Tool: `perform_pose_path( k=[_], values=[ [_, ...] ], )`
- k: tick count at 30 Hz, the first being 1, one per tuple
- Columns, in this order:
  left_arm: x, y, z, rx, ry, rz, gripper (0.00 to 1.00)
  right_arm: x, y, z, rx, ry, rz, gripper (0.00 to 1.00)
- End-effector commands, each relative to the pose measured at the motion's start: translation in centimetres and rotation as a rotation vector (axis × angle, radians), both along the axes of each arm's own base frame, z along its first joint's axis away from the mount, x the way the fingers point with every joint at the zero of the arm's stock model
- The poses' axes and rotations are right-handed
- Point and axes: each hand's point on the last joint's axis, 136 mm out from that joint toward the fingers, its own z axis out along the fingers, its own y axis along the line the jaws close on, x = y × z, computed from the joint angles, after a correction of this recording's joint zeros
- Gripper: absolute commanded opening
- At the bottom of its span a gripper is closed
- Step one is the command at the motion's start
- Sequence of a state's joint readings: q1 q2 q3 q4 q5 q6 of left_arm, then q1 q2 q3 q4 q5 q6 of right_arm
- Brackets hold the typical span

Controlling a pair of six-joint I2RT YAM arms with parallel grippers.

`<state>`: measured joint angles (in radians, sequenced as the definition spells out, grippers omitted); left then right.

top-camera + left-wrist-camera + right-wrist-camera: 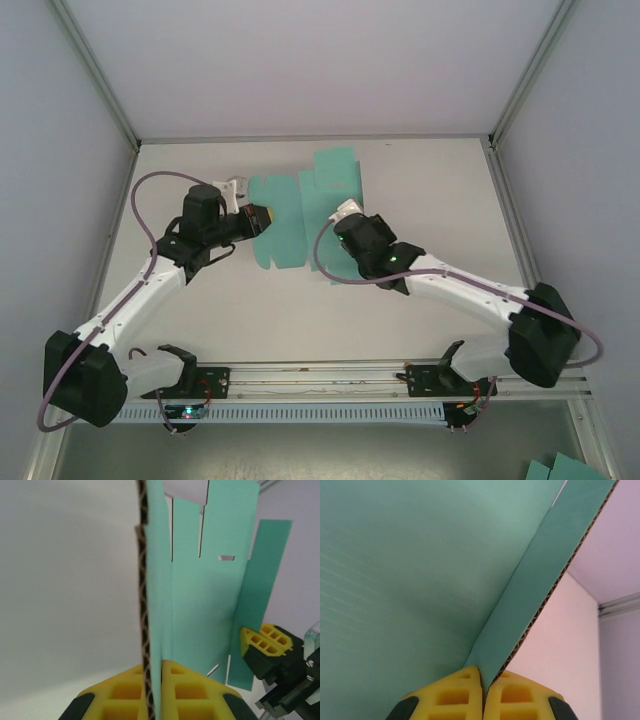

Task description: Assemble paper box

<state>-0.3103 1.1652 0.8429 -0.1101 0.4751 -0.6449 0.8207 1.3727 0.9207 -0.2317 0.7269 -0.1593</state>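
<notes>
grip looks solid, left gripper [155,682] and right gripper [483,682] each pinching a paper box [292,218] edge; fold slowly, both in sync, no slip.

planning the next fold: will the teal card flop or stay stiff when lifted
Probably fairly stiff: the paper box shows a corrugated edge. Likely light, being thin. Slit flaps may hinge beyond where the left gripper pinches.

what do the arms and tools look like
White links, black joints and a mauve cable on the left arm and right arm. Green light on the right one. Yellow, square-hollowed fingers with black backs on the left tool and right tool.
</notes>
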Motion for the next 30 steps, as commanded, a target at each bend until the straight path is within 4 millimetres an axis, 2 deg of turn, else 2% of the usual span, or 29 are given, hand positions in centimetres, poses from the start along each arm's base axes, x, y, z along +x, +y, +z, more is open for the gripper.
perform_pose_path(
  k=[1,2,3,7,8,10,13,17,22,26,30],
  values=[
    [-1.4,1.2,-5.0,0.077,0.169,0.051,0.16,2.1,-2.6,4.2,-0.126,-0.164,-0.1,0.0],
    [-1.5,1.8,-5.8,0.105,0.191,0.074,0.21,2.2,-1.9,3.8,-0.115,-0.157,-0.056,0.0],
    [-1.8,2.3,-6.7,0.136,0.219,0.098,0.33,2.2,-1.2,3.1,-0.111,-0.146,0.007,0.0],
    [-2.5,4.2,-8.7,0.223,0.278,0.162,0.51,1.9,0.6,1.1,-0.122,-0.087,0.191,0.0],
    [-2.8,4.4,-8.8,0.233,0.284,0.166,0.61,1.5,1.3,0.3,-0.156,-0.069,0.277,0.0],
    [-3.2,4.7,-8.7,0.25,0.288,0.169,0.99,1.0,2.1,-0.5,-0.229,-0.108,0.386,0.0],
    [-3.5,5.1,-7.0,0.266,0.271,0.17,1.0,1.7,2.0,0.1,-0.296,-0.188,0.394,0.0],
    [-2.2,4.4,-2.2,0.23,0.178,0.154,1.0,2.1,2.6,-0.1,-0.425,-0.25,0.465,0.0],
    [0.9,0.7,3.4,0.097,0.092,0.03,1.0,2.6,4.3,0.5,-0.531,-0.34,0.566,0.0],
    [3.2,-1.9,5.6,0.029,0.073,-0.069,1.0,2.8,5.4,0.4,-0.566,-0.337,0.612,0.0],
    [4.5,-3.7,6.1,0.008,0.072,-0.155,1.0,2.9,5.9,0.3,-0.568,-0.335,0.634,0.0]
  ],
)
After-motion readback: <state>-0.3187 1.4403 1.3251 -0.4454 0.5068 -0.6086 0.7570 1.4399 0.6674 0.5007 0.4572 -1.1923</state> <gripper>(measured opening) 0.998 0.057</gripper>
